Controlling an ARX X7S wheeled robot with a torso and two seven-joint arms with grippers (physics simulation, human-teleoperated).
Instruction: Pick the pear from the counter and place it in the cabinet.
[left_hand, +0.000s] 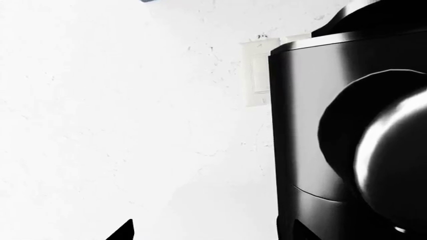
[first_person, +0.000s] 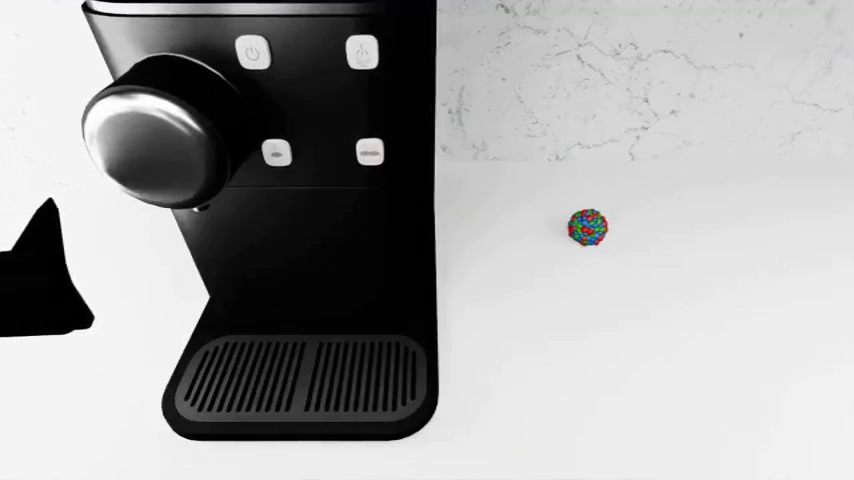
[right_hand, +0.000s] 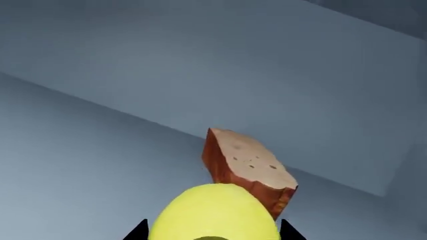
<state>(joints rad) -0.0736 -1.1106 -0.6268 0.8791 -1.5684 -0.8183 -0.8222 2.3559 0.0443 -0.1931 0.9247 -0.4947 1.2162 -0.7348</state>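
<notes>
grey-blue cabinet interior (right_hand: 133, 75) surrounds the right gripper (right_hand: 210, 232), clamped on the pear (right_hand: 213, 212); set it down short of the bread slice (right_hand: 250, 170). left gripper (first_person: 40, 280): can't tell.

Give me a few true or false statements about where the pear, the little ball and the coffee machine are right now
1. The pear sits between the right gripper fingers. True.
2. The pear lies on the counter beside the coffee machine. False: it is off the counter, inside a grey-blue cabinet.
3. A piece of bread lies just beyond the pear. True.
4. The multicoloured ball rests on the machine's drip tray. False: it sits on the counter, apart from the machine.
5. The left gripper holds the ball. False: it is nowhere near it.
</notes>
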